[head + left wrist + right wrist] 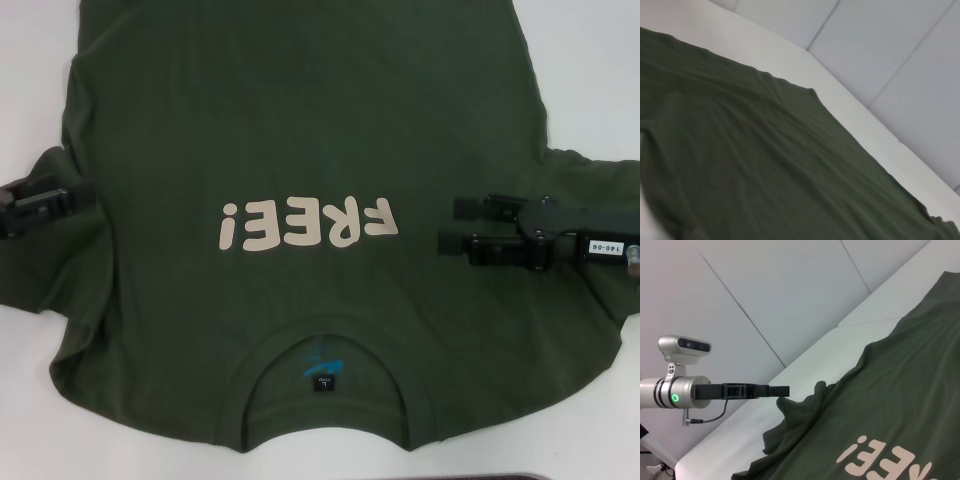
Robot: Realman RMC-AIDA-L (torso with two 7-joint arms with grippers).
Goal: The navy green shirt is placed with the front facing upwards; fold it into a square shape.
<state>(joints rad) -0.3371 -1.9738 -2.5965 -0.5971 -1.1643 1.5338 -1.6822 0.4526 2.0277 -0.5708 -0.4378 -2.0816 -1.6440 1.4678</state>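
We're over a white table point(600, 60), pale panelled wall behind it in the wrist views, and spread across nearly the whole surface is the navy green shirt point(300, 120), front side up. The cream "FREE!" lettering point(308, 223) sits mid-chest, reading upside down to us, because the ribbed collar point(325, 350) lies at the near edge with the small dark neck label point(325, 381) and a blue print just inside it. The body of the shirt runs away from us, flat with only soft ripples.

Out to the sides now. The left sleeve point(50, 260) is bunched and rumpled, and right there we have the left gripper point(62, 200), low at the cloth's edge; in the right wrist view its dark fingers point(771, 390) reach to the raised fold of that sleeve. Whether that claw has closed on the fabric, we cannot tell. Its own wrist camera shows only green cloth, the table and the wall.

On the other side the right gripper point(450, 225) hovers over the shirt beside the lettering, pointing inward, its two fingers parted, one beyond the other, gripping nothing.
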